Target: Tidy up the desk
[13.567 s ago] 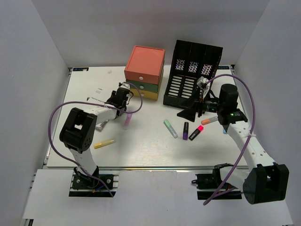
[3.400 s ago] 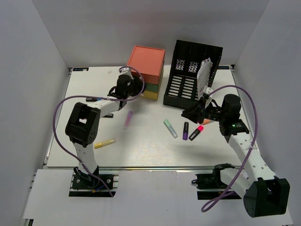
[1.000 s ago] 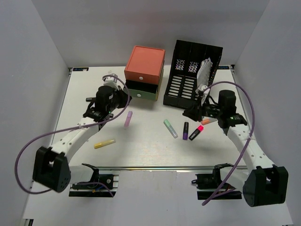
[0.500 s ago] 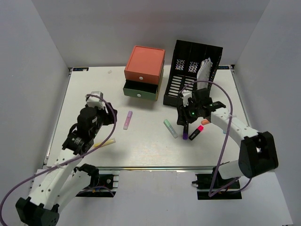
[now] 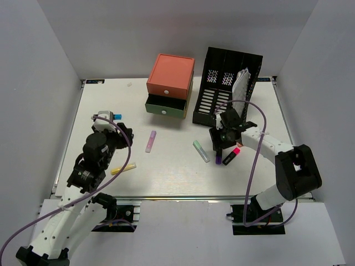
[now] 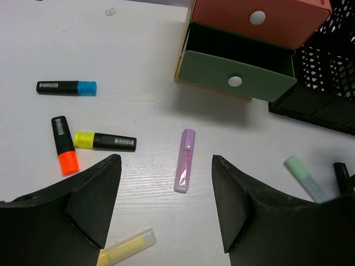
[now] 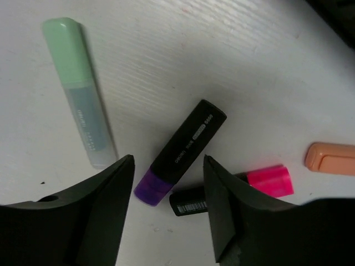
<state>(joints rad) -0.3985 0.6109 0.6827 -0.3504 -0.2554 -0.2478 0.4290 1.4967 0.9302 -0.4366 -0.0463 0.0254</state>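
The white desk (image 5: 166, 177) holds scattered highlighters. My left gripper (image 5: 121, 134) is open and empty, and in the left wrist view (image 6: 165, 162) it hovers above a lilac highlighter (image 6: 184, 160) and a yellow one (image 6: 126, 246). My right gripper (image 5: 218, 145) is open and low over a black highlighter with a purple cap (image 7: 180, 152), its fingers either side of the purple end (image 7: 168, 162). A mint highlighter (image 7: 77, 88) lies to the left of it and a pink-capped one (image 7: 233, 191) to the right.
The orange, green and yellow drawer box (image 5: 171, 77) stands at the back with its green drawer (image 6: 238, 75) pulled open. The black file rack (image 5: 227, 83) holds crumpled white paper (image 5: 242, 83). Blue-capped (image 6: 66, 87), yellow-capped (image 6: 105, 141) and orange-capped (image 6: 65, 152) markers lie at the left.
My left gripper has drawn back from the green drawer, which now stands open, toward the near left. My right gripper has left the rack and come down over the purple-capped highlighter.
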